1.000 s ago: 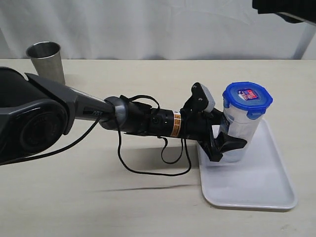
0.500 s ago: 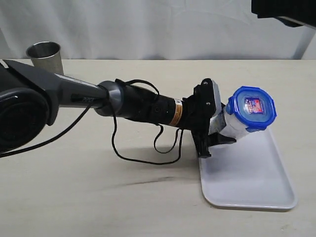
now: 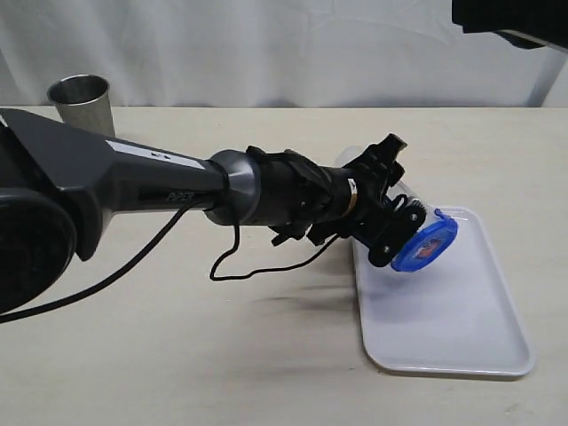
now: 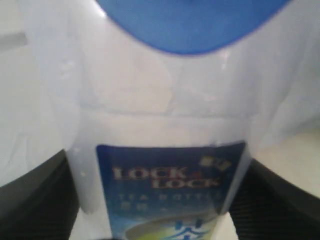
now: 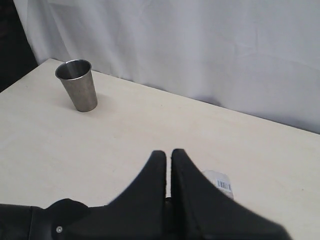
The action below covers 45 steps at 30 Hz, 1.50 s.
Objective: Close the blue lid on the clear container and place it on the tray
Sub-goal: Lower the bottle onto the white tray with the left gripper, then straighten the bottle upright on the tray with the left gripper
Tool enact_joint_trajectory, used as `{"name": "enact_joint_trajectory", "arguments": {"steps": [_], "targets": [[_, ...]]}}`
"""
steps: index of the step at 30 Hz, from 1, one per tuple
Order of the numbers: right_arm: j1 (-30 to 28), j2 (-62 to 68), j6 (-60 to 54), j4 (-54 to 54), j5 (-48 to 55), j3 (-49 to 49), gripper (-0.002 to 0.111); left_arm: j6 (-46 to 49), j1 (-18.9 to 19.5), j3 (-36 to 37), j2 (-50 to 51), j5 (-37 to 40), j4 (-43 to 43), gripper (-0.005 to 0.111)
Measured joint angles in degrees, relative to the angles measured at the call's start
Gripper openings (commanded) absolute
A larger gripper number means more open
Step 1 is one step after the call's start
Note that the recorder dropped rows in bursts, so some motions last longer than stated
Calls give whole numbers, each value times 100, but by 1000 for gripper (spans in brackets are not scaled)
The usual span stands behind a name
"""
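Left wrist view shows left jaws clamping the clear container, label legible; right jaws together.

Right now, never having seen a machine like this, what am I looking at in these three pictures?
It is a robot with two arms, each ending in a two-fingered gripper. The wide picture comes from a camera off the arms. In it the dark left arm reaches across a table. Its left gripper clamps a clear container with the blue lid on, tipped sideways over a white tray. A steel cup stands apart at the back.

The blurry close-up comes from the camera on that arm's wrist. The container's label fills it, with the dark fingers on either side.

The last picture comes from the other arm's wrist, raised above the table. There the right gripper is shut and holds nothing.
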Motion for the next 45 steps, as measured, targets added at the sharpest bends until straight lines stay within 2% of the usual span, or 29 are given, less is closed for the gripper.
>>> {"name": "enact_joint_trajectory", "arguments": {"steps": [4, 11, 17, 21, 26, 29, 32, 38, 41, 45], "targets": [[0, 0, -10, 0, 0, 0, 4, 253, -93, 0, 0, 514, 130, 0], [0, 0, -9, 0, 0, 0, 4, 201, -93, 0, 0, 597, 142, 0], [0, 0, -9, 0, 0, 0, 4, -1037, -93, 0, -15, 229, -34, 0], [0, 0, -9, 0, 0, 0, 4, -2074, 12, 0, -136, -918, -547, 0], [0, 0, -9, 0, 11, 0, 4, -3494, 392, 0, -218, -3480, -929, 0], [0, 0, -9, 0, 23, 0, 4, -4133, 607, 0, -164, -4494, -1261, 0], [0, 0, -9, 0, 23, 0, 4, -4690, 746, 0, 13, -5115, -1848, 0], [0, 0, -9, 0, 34, 0, 4, -5002, 875, 0, 596, -6254, -3188, 0], [0, 0, -9, -10, 45, 0, 4, -5012, 875, 0, 837, -6456, -3633, 0], [0, 0, -9, -10, 56, 0, 4, -4968, 875, 0, 1068, -6492, -3759, 0]]}}
